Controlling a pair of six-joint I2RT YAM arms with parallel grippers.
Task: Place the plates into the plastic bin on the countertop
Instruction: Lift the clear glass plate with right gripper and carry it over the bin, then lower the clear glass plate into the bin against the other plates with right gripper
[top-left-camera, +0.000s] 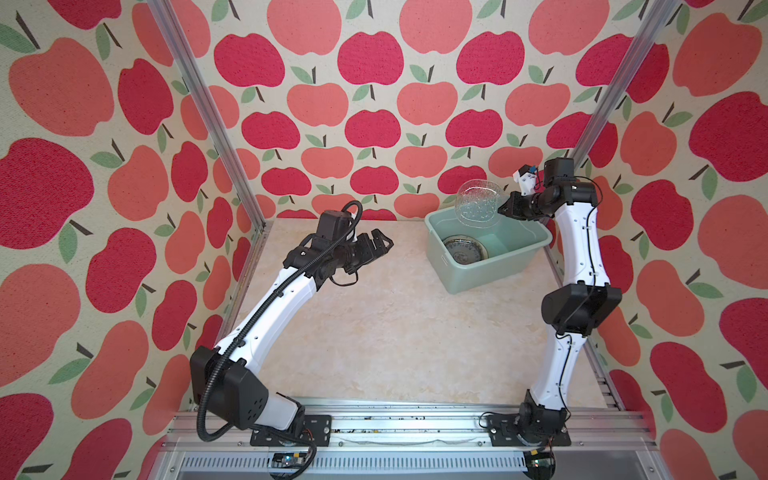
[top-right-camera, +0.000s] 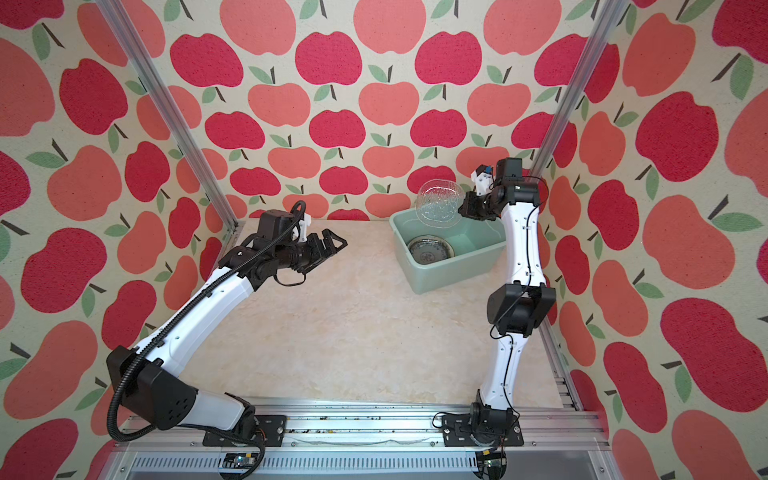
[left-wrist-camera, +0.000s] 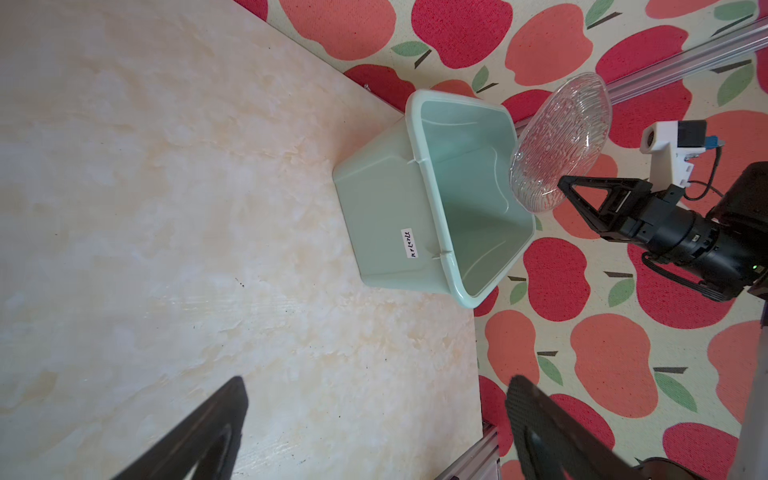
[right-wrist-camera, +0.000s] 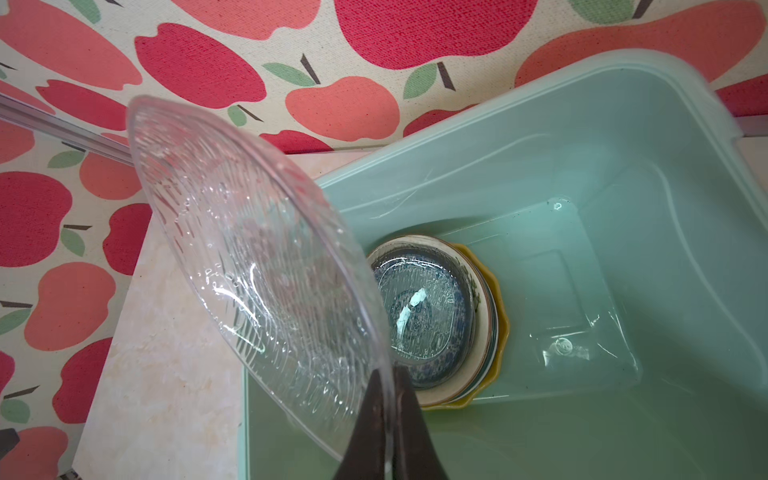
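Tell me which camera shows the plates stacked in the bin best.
The right wrist view: the stacked plates sit close, rims distinguishable. Both top views show them small; in the left wrist view the bin hides them.

robot lab cell, apple-print fabric walls, aluminium frame posts upper left and right, marble-look countertop, left arm and right arm bolted to bottom rail
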